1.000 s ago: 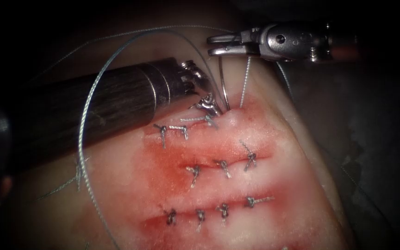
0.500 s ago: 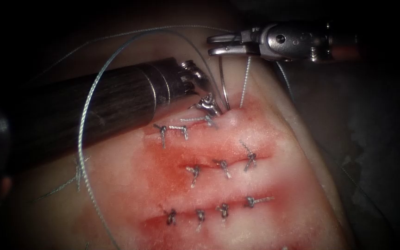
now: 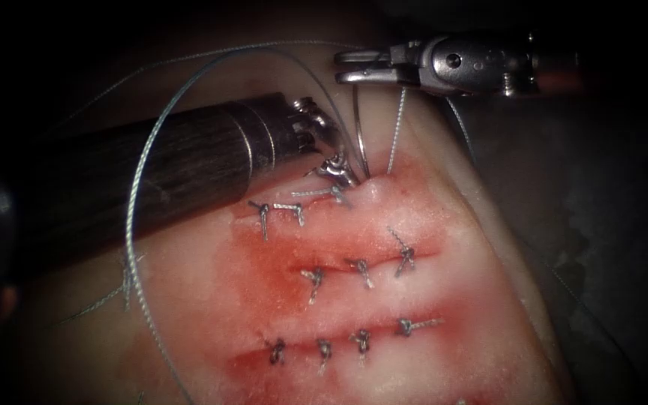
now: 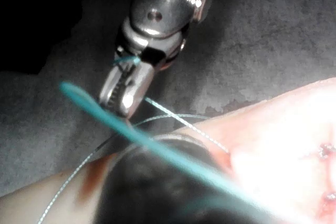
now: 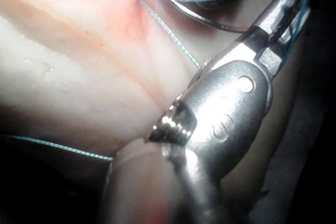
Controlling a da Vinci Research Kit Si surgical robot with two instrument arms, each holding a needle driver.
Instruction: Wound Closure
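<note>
My right tool point(image 3: 348, 66) hangs above the far end of the top cut point(image 3: 316, 196), shut on the curved needle point(image 3: 359, 127) near its upper end. The needle's lower end still sits in the tissue point(image 3: 444, 285) just to the right of the last knot. My left tool point(image 3: 337, 168) rests its tip on the tissue beside that spot, on the needle's left. One thread point(image 3: 396, 127) runs from the tissue up behind the right tool. In the right wrist view the right tool point(image 5: 286, 6) grips the dark needle point(image 5: 210, 18). The left wrist view looks across at the right tool point(image 4: 122, 95).
A long loop of thread point(image 3: 138, 180) arcs over the left shaft and down the tissue's left side. The middle cut point(image 3: 361, 266) and lower cut point(image 3: 339, 345) carry several knotted stitches. Red fluid point(image 3: 264, 262) stains the tissue between them.
My right tool has risen slightly with the needle, drawing it a little further out of the tissue. The left tool has stayed put.
</note>
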